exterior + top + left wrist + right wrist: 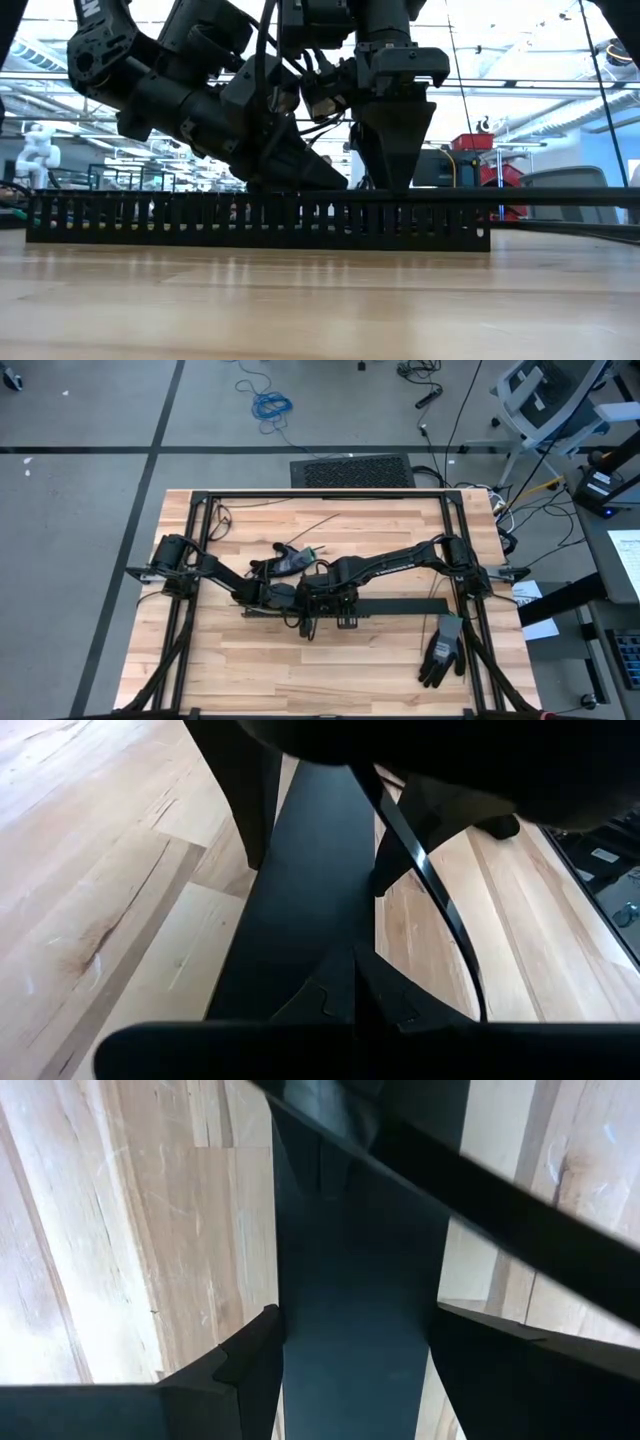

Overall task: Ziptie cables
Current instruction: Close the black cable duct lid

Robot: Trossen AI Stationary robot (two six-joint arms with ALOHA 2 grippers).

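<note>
Two grippers are being held over one black slotted duct [260, 222] mid-table: right gripper [350, 1350] straddling it, fingers spread; left gripper [355, 1005] fingers' state can't be told. One glove [440, 650] is lying near-right.

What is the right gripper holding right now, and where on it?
The right gripper straddles the black slotted duct across its width, fingers open at either side; whether they actually press it cannot be told.

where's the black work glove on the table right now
In the high view, the black work glove lies on the wooden table's right side near the front edge, beside the right frame leg, apart from both arms and the black slotted duct.
</note>
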